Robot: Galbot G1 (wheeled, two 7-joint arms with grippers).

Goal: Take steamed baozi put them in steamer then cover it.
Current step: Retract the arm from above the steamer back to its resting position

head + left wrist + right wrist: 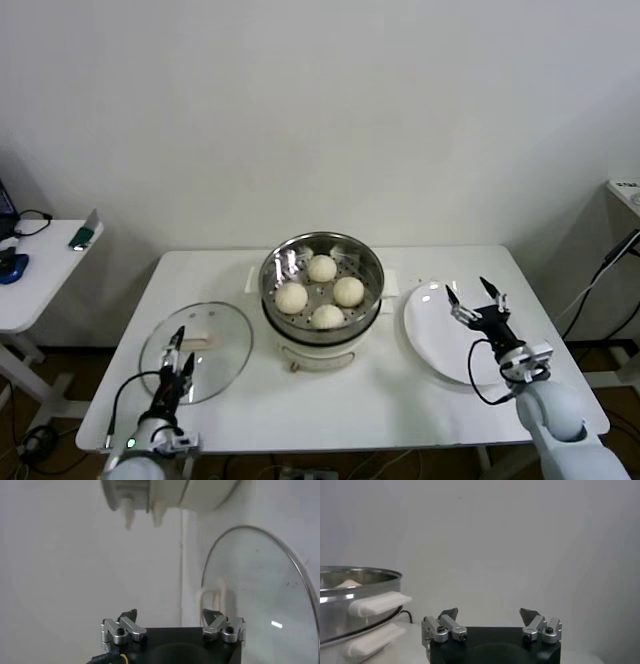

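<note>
Four steamed baozi (320, 291) sit in a loose diamond on the perforated tray inside the steamer (322, 300), which stands at the centre of the head view on the white table (400, 400). The steamer has no cover on it. A round glass lid (196, 351) lies flat on the table at the lower left of the frame, just beside the steamer's left side. The left gripper (179, 350) hovers over the near part of that lid with its fingers spread and nothing between them; the left wrist view shows the lid's rim and its pale handle (216, 596) ahead of the parted fingertips. At the lower right of the frame, the right gripper (476, 293) hangs over a flat white plate (428, 330), fingers apart and empty. The right wrist view shows the steamer's shiny wall (355, 605) and white side handles (379, 603) off to one side.
</note>
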